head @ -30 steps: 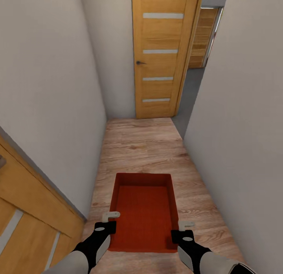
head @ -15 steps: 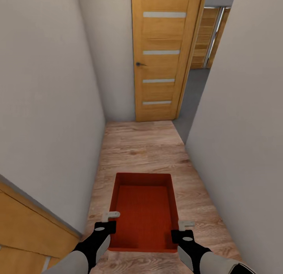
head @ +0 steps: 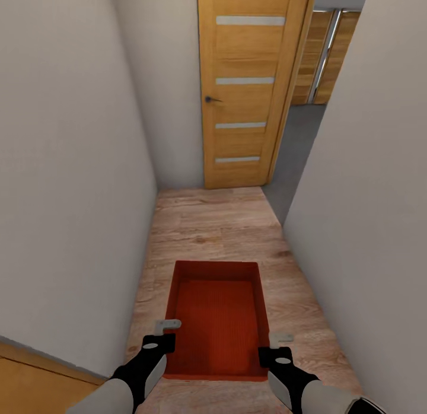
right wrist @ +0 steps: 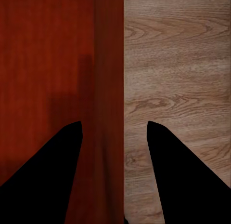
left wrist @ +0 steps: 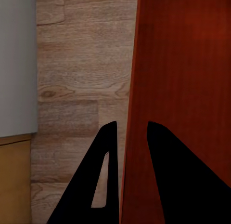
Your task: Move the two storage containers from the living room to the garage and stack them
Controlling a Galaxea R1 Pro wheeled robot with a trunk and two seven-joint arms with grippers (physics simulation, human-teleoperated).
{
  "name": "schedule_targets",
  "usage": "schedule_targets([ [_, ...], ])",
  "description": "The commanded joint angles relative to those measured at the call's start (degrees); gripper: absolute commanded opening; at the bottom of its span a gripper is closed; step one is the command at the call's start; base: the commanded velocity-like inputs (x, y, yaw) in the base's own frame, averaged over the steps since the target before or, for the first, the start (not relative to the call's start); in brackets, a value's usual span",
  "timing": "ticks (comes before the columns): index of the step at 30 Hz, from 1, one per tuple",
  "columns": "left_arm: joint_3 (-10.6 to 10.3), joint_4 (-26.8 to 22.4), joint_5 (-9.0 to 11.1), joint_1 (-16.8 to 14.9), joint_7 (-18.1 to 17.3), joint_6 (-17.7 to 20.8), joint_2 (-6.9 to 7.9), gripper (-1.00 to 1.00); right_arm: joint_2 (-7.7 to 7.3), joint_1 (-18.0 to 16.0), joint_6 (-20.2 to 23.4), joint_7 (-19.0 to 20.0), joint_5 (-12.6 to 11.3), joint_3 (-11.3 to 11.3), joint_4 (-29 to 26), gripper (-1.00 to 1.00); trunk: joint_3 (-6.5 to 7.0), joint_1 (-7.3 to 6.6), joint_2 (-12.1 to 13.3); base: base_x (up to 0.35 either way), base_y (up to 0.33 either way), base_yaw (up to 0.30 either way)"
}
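One orange-red storage container (head: pixel 216 319) hangs level above the wood-plank hallway floor (head: pixel 213 224), straight ahead of me between both arms. My left gripper (head: pixel 159 341) is shut on its left wall; in the left wrist view the fingers (left wrist: pixel 103 176) pinch the thin wall of the container (left wrist: pixel 183 65). My right gripper (head: pixel 274 354) sits at the right wall. In the right wrist view its fingers (right wrist: pixel 185 176) straddle the container wall (right wrist: pixel 108 89) with floor showing in the gap, so it is open.
I am in a narrow corridor between a white wall on the left (head: pixel 71 165) and one on the right (head: pixel 367 194). An orange wooden door (head: pixel 243 88) stands shut at the far end. Right of it an opening leads onto grey floor (head: pixel 296 141).
The whole view has moved forward along the corridor: the end door looks nearer and the orange door at lower left has almost slid out of view. Container and grippers keep their places relative to me.
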Motion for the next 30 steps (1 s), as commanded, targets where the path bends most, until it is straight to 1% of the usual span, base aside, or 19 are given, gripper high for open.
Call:
schedule_targets([
  [1,1.30,-2.77,-0.83,-0.04,0.34,0.42,0.00,-1.00,-0.02,-0.01,-0.22,-0.08,-0.96,-0.14,1.66,-1.00,-0.06,0.04,-0.04,0.322,0.000,0.000],
  [30,1.30,-2.77,-0.83,-0.04,0.30,0.41,0.04,-1.00,-0.05,-0.01,-0.22,-0.09,-1.00,-0.18,1.66,-1.00,-0.06,0.04,-0.04,0.322,0.000,0.000],
])
